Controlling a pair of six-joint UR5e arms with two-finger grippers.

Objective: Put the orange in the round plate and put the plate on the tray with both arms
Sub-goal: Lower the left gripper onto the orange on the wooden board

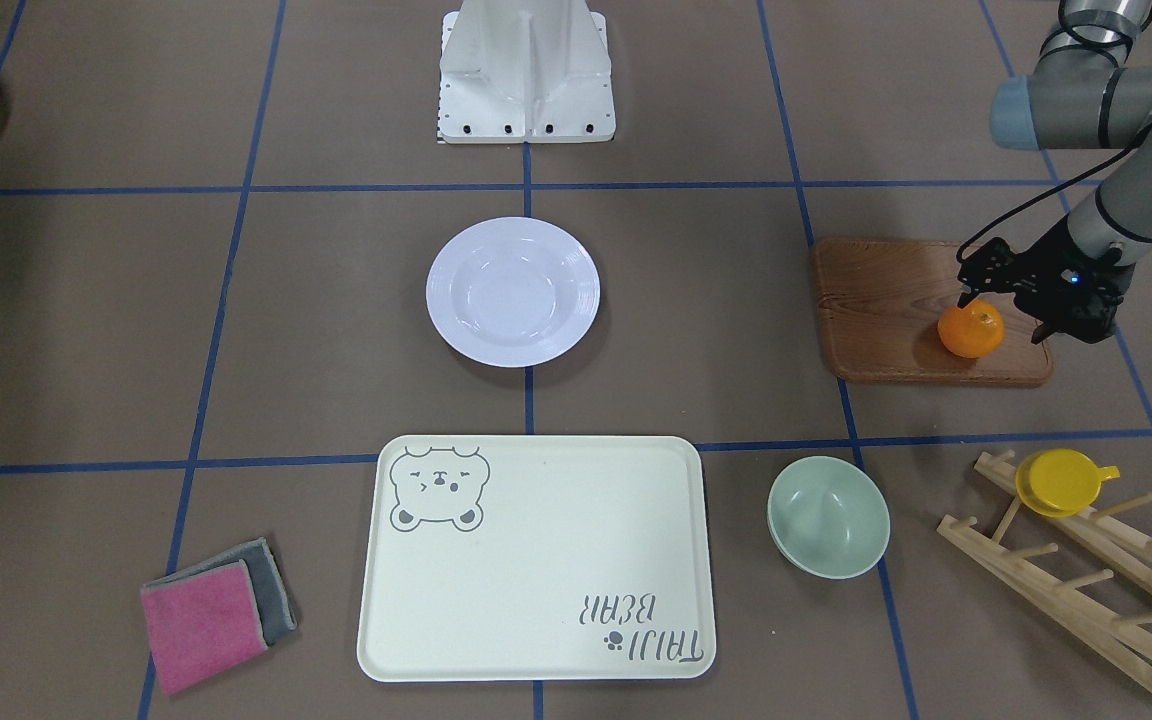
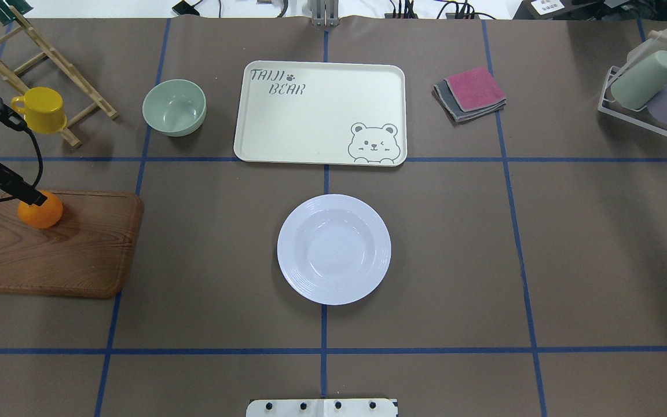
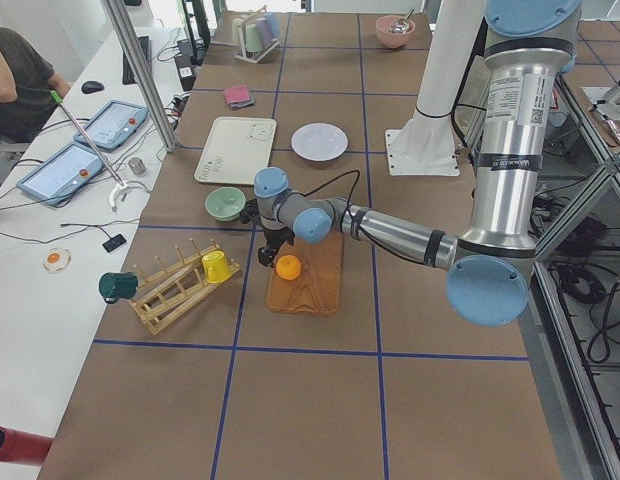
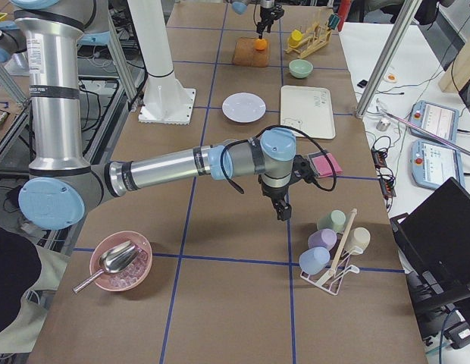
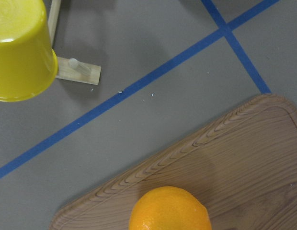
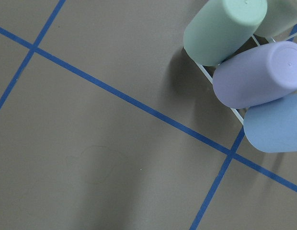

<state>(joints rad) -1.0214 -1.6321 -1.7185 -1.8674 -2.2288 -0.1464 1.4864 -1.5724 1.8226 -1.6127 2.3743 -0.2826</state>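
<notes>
The orange rests on a brown wooden board at the table's left end. My left gripper is low over it and open, its fingers still above the fruit. In the left wrist view the orange fills the bottom edge, with no fingers showing. The white round plate lies empty mid-table, and the cream bear tray sits empty beyond it. My right gripper hangs over bare table near the cloths; it is open.
A pale-green bowl stands by the tray. A yellow cup hangs on a wooden rack close to the board. Folded pink and grey cloths and a rack of pastel cups lie on the right.
</notes>
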